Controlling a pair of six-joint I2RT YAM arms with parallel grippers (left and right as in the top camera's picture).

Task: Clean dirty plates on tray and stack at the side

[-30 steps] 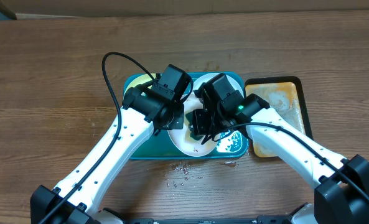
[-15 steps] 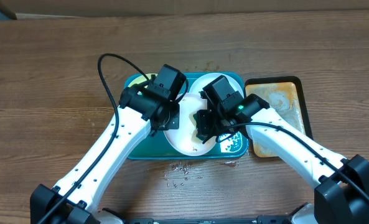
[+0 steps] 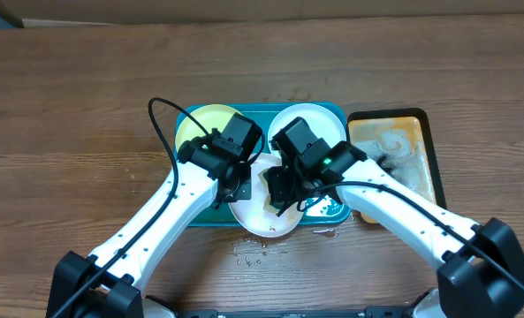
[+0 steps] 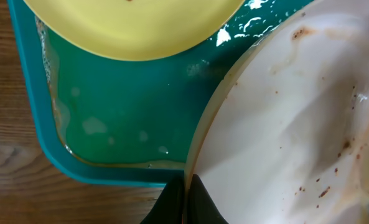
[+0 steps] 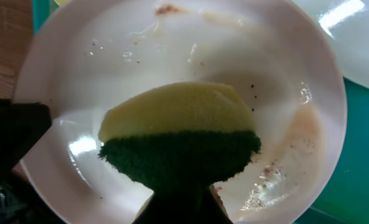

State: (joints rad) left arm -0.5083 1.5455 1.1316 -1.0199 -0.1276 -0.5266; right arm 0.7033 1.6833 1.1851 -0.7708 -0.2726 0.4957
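Observation:
In the overhead view a white plate (image 3: 260,215) smeared with brown hangs over the front rim of the teal tray (image 3: 330,210). My left gripper (image 3: 235,192) is shut on the plate's left rim, and the fingertips (image 4: 184,190) pinch that edge in the left wrist view. My right gripper (image 3: 279,190) is shut on a yellow-and-green sponge (image 5: 181,134), which presses on the plate's inside (image 5: 109,56). Brown smears (image 5: 299,134) lie beside the sponge. A pale yellow-green plate (image 3: 200,128) lies in the tray's back left. A second white plate (image 3: 313,119) lies at the back right.
A black-rimmed orange-brown tray (image 3: 412,146) sits right of the teal tray, partly under my right arm. Soapy water pools on the teal tray floor (image 4: 109,124). Small drops or crumbs (image 3: 257,243) dot the wooden table in front of the tray.
Both arms shifted toward the front and left, bringing the held white plate over the tray's front rim. The yellow-green plate is now uncovered. Both grips are unchanged.

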